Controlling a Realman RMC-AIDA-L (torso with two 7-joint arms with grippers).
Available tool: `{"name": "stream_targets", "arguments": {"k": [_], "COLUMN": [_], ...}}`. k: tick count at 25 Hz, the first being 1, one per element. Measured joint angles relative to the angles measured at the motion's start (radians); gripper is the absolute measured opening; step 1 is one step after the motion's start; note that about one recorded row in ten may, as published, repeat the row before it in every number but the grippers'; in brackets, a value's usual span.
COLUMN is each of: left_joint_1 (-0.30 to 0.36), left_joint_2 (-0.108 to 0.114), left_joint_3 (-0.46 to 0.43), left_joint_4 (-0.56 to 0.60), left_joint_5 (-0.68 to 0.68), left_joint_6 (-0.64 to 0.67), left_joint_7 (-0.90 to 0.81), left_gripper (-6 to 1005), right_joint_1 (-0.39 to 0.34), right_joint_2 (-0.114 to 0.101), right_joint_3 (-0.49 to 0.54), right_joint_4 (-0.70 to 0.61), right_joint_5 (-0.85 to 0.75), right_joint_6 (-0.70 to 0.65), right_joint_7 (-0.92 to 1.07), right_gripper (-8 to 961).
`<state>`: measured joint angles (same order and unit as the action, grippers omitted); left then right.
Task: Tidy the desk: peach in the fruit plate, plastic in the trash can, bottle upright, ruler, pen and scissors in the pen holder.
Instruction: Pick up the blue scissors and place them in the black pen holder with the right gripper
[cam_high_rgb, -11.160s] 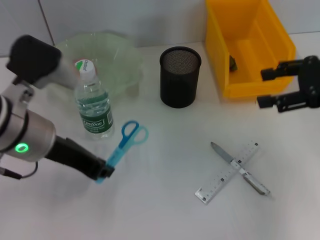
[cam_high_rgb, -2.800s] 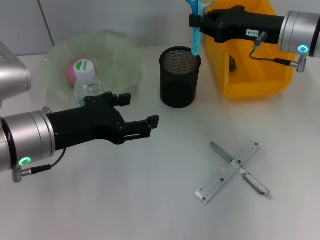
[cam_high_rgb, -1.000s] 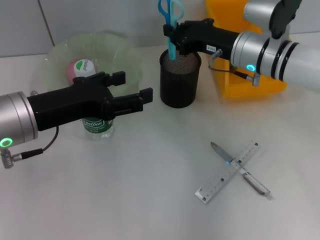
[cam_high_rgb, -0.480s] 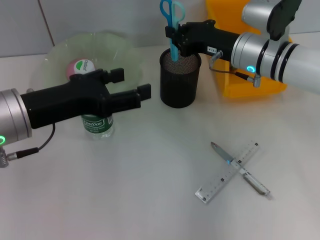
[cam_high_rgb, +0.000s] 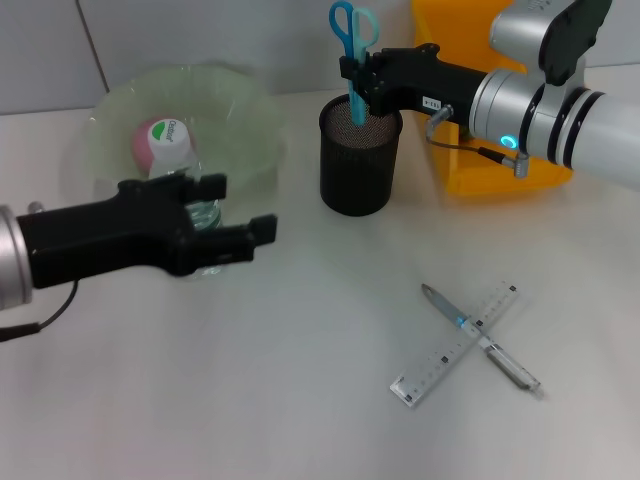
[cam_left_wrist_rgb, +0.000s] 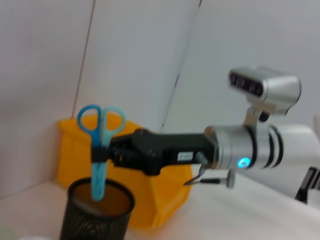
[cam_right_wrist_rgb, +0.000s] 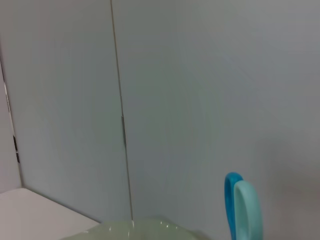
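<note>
Since half a second ago: left pincer (cam_high_rgb: 235, 212) drawn back toward the robot's left and nearer the counter's front, now across the lower part of the bottle (cam_high_rgb: 186, 185); right pincer (cam_high_rgb: 357, 78) shifted slightly rightward over the pen holder (cam_high_rgb: 360, 154), scissors (cam_high_rgb: 352, 48) carried with it.

Right pincer: clenched on the scissors just below the handles; scissors upright, light blue handles uppermost, covered blade tip dipping into the mouth of the pen holder; same grasp seen from the left wrist view, scissors (cam_left_wrist_rgb: 100, 145) above the mesh cup (cam_left_wrist_rgb: 97, 212).

Left pincer: fingers spread, released, nothing between them.

Bottle: upright on the counter (cam_high_rgb: 300, 380), just in front of the fruit plate (cam_high_rgb: 245, 115); white cap visible above the left arm.

Peach (cam_high_rgb: 143, 145): inside the fruit plate, partly behind the bottle cap.

Trash can (cam_high_rgb: 480, 170): at the counter's rear right, just beside the pen holder, largely hidden by the right arm; plastic not discernible.

Ruler (cam_high_rgb: 440, 362) and pen (cam_high_rgb: 505, 365): lying crossed on the counter at front right, well apart from the pen holder; which one lies on top cannot be told.
</note>
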<state>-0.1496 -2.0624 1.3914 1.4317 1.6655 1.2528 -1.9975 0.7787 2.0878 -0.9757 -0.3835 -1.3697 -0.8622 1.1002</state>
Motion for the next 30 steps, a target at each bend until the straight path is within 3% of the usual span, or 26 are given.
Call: {"name": "stream_targets", "arguments": {"k": [11,30], "left_joint_1": [0.02,0.013], "left_joint_2": [0.0,-0.002], "left_joint_3": [-0.183,-0.211], "left_joint_4": [0.007,0.007], "left_joint_5": [0.086,0.116], "left_joint_6": [0.227,0.242], "left_joint_7": [0.061,0.051], "left_gripper": [859,856], "right_joint_1": [-0.001,-0.031], "right_joint_2": [0.0,-0.002], "right_joint_3": [0.0,0.0], "right_joint_4": [-0.004,-0.008], "right_joint_5": [0.0,0.0], "right_joint_6": [-0.007,-0.041], "right_joint_7": [0.005,0.024], "right_gripper": [107,110]}}
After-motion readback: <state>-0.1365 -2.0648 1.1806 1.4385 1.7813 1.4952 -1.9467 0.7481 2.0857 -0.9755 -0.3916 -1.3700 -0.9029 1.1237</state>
